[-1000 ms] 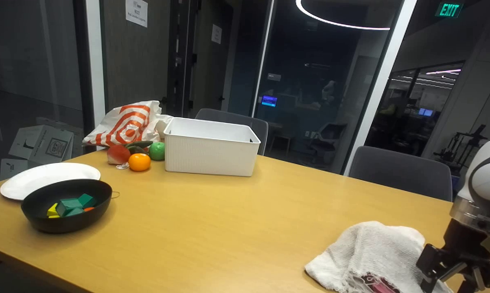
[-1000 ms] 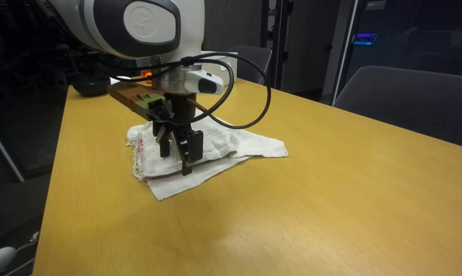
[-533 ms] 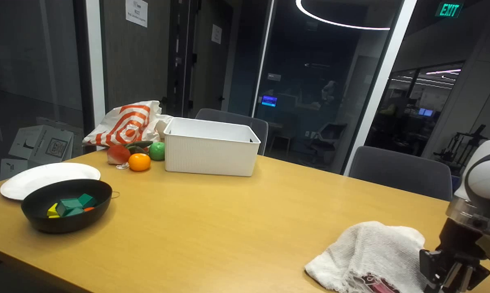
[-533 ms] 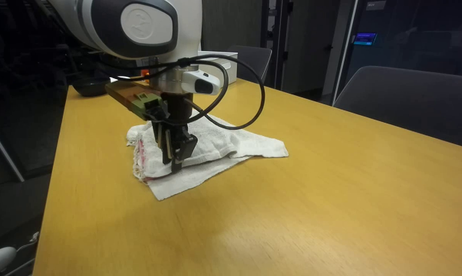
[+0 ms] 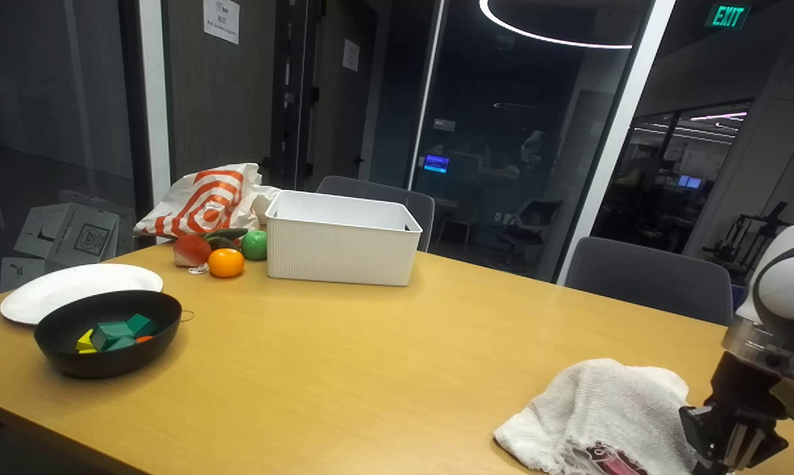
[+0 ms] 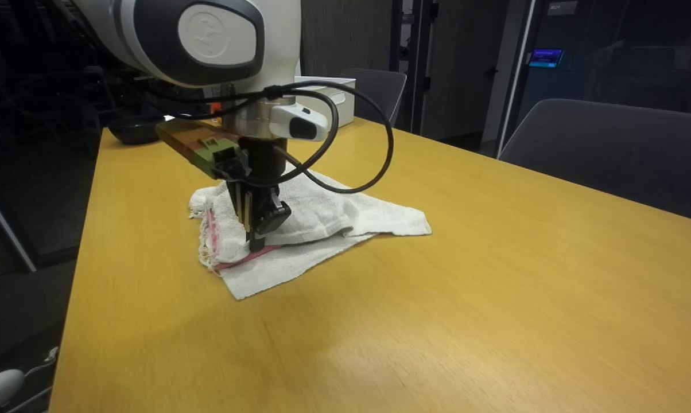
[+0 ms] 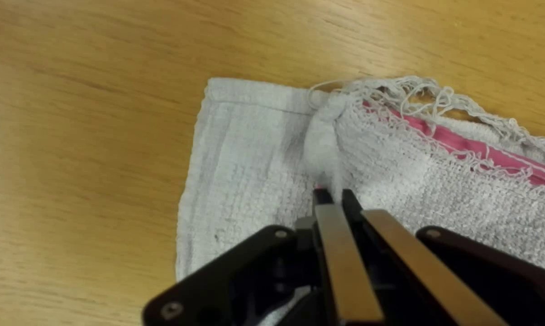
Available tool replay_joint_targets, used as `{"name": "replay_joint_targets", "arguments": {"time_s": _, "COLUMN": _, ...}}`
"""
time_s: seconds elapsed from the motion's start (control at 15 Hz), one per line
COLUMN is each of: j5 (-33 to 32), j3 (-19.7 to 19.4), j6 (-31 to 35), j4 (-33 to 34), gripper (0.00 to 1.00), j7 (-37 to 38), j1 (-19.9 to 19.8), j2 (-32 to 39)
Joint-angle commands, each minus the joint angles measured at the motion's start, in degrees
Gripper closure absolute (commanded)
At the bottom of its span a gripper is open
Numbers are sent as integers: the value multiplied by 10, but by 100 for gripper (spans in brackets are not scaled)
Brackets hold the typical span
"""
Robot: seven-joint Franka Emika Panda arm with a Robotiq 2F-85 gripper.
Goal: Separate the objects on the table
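A crumpled white towel with a fringed edge lies on the table. It also shows in an exterior view as a mound of white cloth. Pink material peeks out between its layers along the fringe; I cannot tell whether it is part of the towel or a separate thing. My gripper points down over a corner of the towel, its fingers shut with a raised white fold pinched between the tips. In an exterior view the gripper touches the upper layer's edge, where a pink strip shows.
Toward the far end stand a black pan with several coloured blocks, a white plate, a white bin, an orange, a green fruit and a red-and-white bag. A cable loop hangs from the arm.
The fingers have gone from open to shut, gathering a towel fold. In an exterior view the gripper has shifted slightly left, and the upper layer's edge has drawn back, exposing more pink.
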Motion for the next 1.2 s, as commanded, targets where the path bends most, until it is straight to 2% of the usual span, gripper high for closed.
{"name": "replay_joint_targets", "arguments": {"time_s": 0.0, "j5": -5, "j3": 7, "j6": -11, "j4": 0, "gripper": 91, "j7": 15, "j1": 1, "j2": -29}}
{"name": "replay_joint_targets", "arguments": {"time_s": 0.27, "j5": -30, "j3": 16, "j6": -20, "j4": 12, "gripper": 94, "j7": 27, "j1": 0, "j2": -46}}
{"name": "replay_joint_targets", "arguments": {"time_s": 0.8, "j5": -98, "j3": 44, "j6": -23, "j4": 60, "gripper": 93, "j7": 45, "j1": 3, "j2": -75}}
{"name": "replay_joint_targets", "arguments": {"time_s": 1.13, "j5": -113, "j3": 69, "j6": -10, "j4": 126, "gripper": 93, "j7": 48, "j1": 15, "j2": -40}}
